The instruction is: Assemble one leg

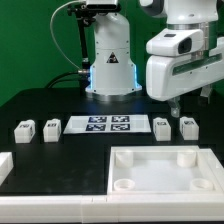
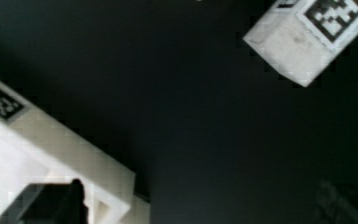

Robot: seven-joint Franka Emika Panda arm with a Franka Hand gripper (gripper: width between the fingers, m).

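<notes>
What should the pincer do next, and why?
Probably turn and shift to line up with the leg at the exterior view's far right. The pincer hangs open and empty, seemingly just above that leg, so coming down would put its fingers around it.

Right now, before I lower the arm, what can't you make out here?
- Large white panel: exterior view, cut off by the bottom and right edges.
- White part: cut by the exterior view's left edge; unidentifiable.
- White tagged piece and second white piece: wrist view, blurred and cropped by edges; identity unclear.
</notes>
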